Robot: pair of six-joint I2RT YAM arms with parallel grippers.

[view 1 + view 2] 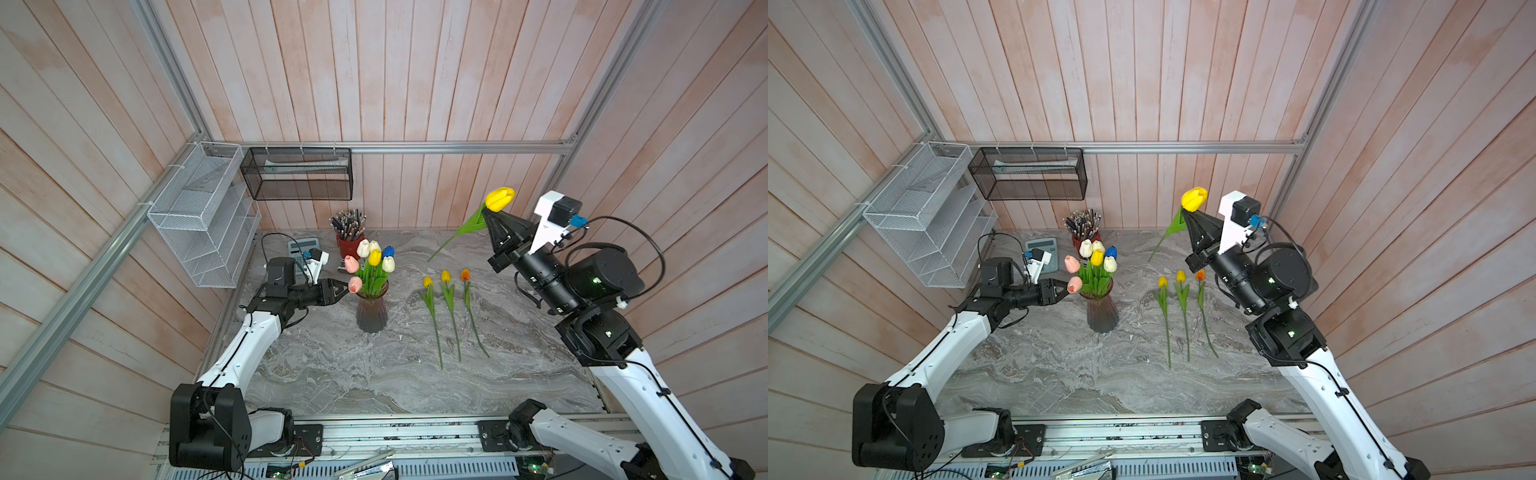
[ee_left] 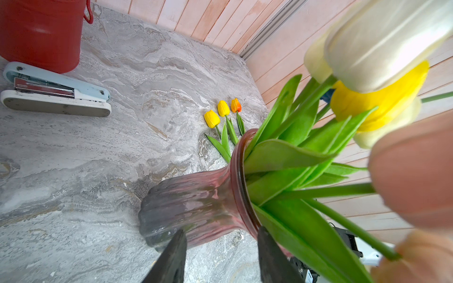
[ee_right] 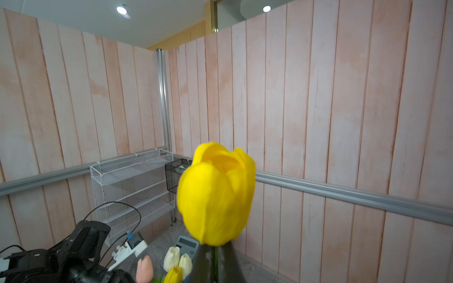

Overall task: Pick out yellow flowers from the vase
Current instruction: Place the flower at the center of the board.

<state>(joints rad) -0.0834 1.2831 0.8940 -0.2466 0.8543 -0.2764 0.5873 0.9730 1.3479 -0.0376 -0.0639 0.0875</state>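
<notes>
The dark ribbed vase (image 1: 372, 311) (image 1: 1102, 313) (image 2: 193, 203) stands left of the table's middle and holds white, pink and blue tulips plus one yellow flower (image 1: 375, 257) (image 1: 1096, 258) (image 2: 382, 107). My left gripper (image 1: 347, 286) (image 1: 1066, 286) (image 2: 221, 236) is open just left of the vase's rim, beside a pink tulip, with nothing between its fingers. My right gripper (image 1: 485, 212) (image 1: 1185, 212) (image 3: 215, 256) is raised at the back right, shut on the stem of a yellow flower (image 1: 500, 198) (image 1: 1194, 198) (image 3: 215, 196) just under its head. Three yellow flowers (image 1: 445, 276) (image 1: 1180, 276) (image 2: 223, 108), one orange-tinged, lie side by side on the table to the right of the vase.
A red cup of pencils (image 1: 348, 245) and a calculator (image 1: 300, 248) stand behind the vase. A stapler (image 2: 56, 90) lies near the cup. A white wire rack (image 1: 203, 216) and a black mesh basket (image 1: 297, 174) hang on the walls at the back left.
</notes>
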